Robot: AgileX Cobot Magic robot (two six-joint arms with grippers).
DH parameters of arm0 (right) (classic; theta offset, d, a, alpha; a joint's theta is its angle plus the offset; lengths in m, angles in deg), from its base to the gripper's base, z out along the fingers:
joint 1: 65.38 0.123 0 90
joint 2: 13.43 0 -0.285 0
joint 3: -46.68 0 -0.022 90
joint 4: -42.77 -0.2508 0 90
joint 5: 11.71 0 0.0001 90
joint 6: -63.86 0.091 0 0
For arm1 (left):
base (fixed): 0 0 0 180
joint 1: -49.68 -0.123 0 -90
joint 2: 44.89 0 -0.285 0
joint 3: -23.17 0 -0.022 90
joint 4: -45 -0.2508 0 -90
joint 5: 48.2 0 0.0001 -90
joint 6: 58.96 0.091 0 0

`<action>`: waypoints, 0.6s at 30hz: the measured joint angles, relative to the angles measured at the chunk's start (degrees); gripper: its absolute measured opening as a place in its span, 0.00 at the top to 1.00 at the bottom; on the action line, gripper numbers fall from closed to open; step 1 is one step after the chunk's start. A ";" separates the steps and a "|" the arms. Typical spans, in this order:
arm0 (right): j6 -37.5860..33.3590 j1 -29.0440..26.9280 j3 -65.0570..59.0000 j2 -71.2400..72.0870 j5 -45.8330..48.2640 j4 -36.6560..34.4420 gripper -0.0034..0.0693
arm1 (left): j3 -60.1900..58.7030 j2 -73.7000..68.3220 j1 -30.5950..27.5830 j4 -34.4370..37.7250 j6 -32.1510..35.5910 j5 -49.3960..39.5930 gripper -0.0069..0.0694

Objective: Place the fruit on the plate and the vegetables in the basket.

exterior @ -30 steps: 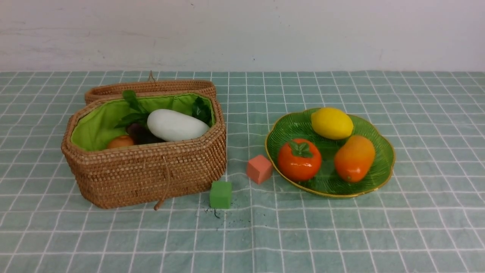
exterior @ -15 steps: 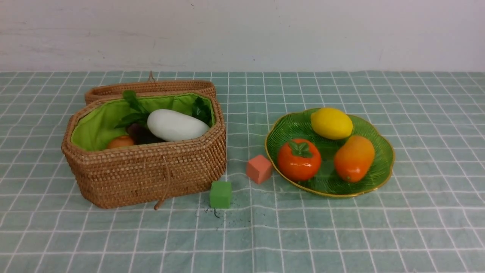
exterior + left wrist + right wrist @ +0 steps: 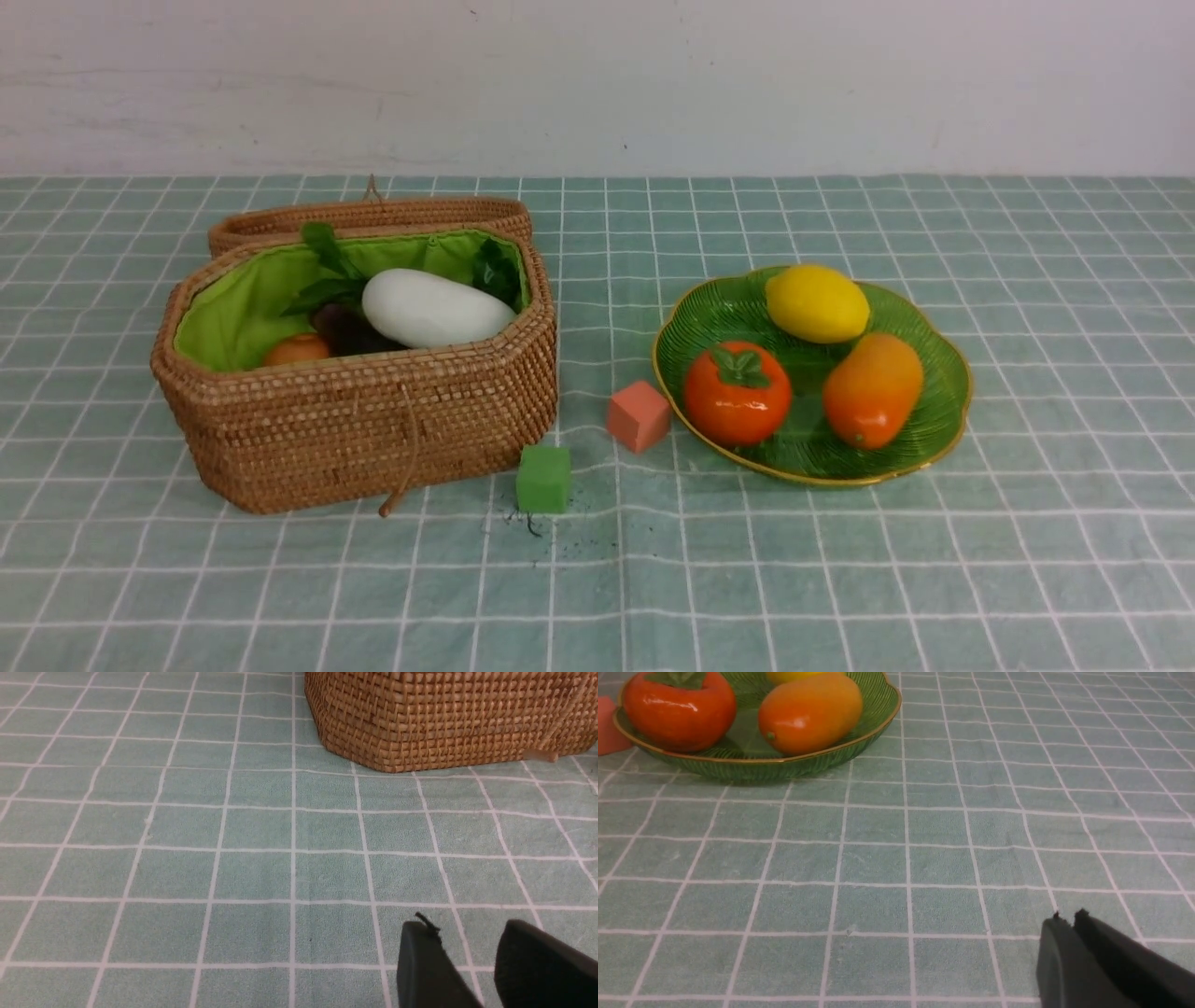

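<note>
Since all fruit (image 3: pixel 815 364) sits on the plate (image 3: pixel 943 411), veggies in basket (image 3: pixel 373 429) | sorting looks done | left gripper (image 3: pixel 467 947) parted, empty | right gripper (image 3: pixel 1066 921) clenched, empty | next: nothing really

Tablecloth (image 3: pixel 840 579): pale teal w/ white grid lines. Basket (image 3: pixel 373 429): brown woven wicker, bright green lining. Radish (image 3: pixel 434 308) white; eggplant (image 3: pixel 350 331) dark purple. Plate (image 3: pixel 943 411): ribbed green glass, gold rim. Lemon (image 3: pixel 817 303) yellow, mango (image 3: pixel 873 390) orange-yellow, persimmon (image 3: pixel 738 392) glossy orange w/ green cap. Cubes: one salmon (image 3: pixel 639 415), one green (image 3: pixel 543 478). My fingers (image 3: pixel 425 961) black.
</note>
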 joint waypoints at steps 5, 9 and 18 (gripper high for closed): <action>0.00 0.00 0.00 0.00 0.00 0.00 0.90 | 0.00 0.00 0.00 0.00 0.00 0.00 0.61; 0.00 0.00 0.00 0.00 0.00 0.00 0.90 | 0.00 0.00 0.00 0.00 0.00 0.00 0.60; 0.00 0.00 0.00 0.00 0.00 0.00 0.90 | 0.00 0.00 0.00 0.00 0.00 0.00 0.60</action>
